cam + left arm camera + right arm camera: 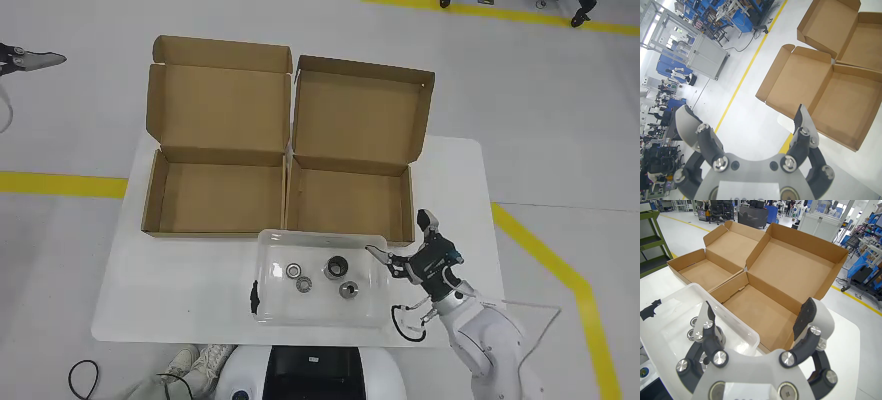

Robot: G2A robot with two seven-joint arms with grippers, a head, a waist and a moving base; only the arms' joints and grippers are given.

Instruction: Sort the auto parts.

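Table: white, with two cardboard boxes on the far half and a clear tray on the near half.

Left box: open, lid standing up on the far side, brown floor bare. Seen also from the right wrist and from the left wrist.

Right box: open in the same way, side wall touching the left box. Near wall just beside the far rim of the tray.

Clear tray: transparent plastic, low walls, placed near the robot, in front of both boxes. Rim visible from the right wrist.

Auto parts: four small round metal pieces, all lying inside the tray, around its middle. Two ring-shaped ones to the left, close together; two darker ones to the right, a little apart.

Black tape: torn piece stuck on the left end of the tray.

Right gripper: at the far right corner of the tray, fingers spread wide with nothing between them. One finger above the tray, the other above the near right corner of the right box.

Left gripper: fingers spread wide and holding nothing, over the grey floor to the left of the table, well apart from the tray and the boxes.
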